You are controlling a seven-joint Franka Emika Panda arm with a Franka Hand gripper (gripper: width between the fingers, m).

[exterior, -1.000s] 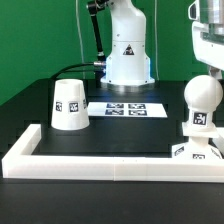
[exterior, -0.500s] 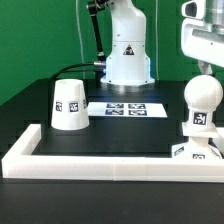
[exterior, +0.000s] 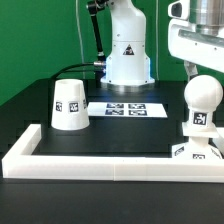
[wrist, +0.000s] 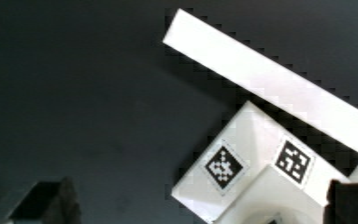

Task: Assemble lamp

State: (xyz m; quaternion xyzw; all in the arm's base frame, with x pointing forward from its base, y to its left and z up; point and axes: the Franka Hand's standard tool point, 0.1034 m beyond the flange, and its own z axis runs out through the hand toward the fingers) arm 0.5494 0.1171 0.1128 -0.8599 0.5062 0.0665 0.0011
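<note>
Seen of the gripper (exterior: pixel 190 72) in the exterior view: only the white hand body and one dark finger, hanging high over the tabletop's front corner on the exterior view's right, just above and behind the bulb (exterior: pixel 203 96). Spread wide, to go by the wrist view, with a dark fingertip (wrist: pixel 41 203) at one lower corner of the picture and its mate at the other; nothing held between them. Under the gripper (wrist: pixel 197 205) there, the base block (wrist: pixel 247 165), angular and white, showing two square tags on adjoining faces, just beside the border rail (wrist: pixel 265 70), which runs slantwise across the black tabletop. Back in the exterior view: bulb standing upright on the base block (exterior: pixel 195 150), round end up, long axis vertical, a tag on its neck facing the camera, close inside the border rail (exterior: pixel 110 166) along the front edge. Well apart from it, toward the tabletop's edge on the exterior view's left, the cone shade (exterior: pixel 68 105): resting on its wide end, narrow end up, axis upright, one tag turned to the camera. Between the two and nearer the far edge, the marker board (exterior: pixel 125 108), lying flat.
</note>
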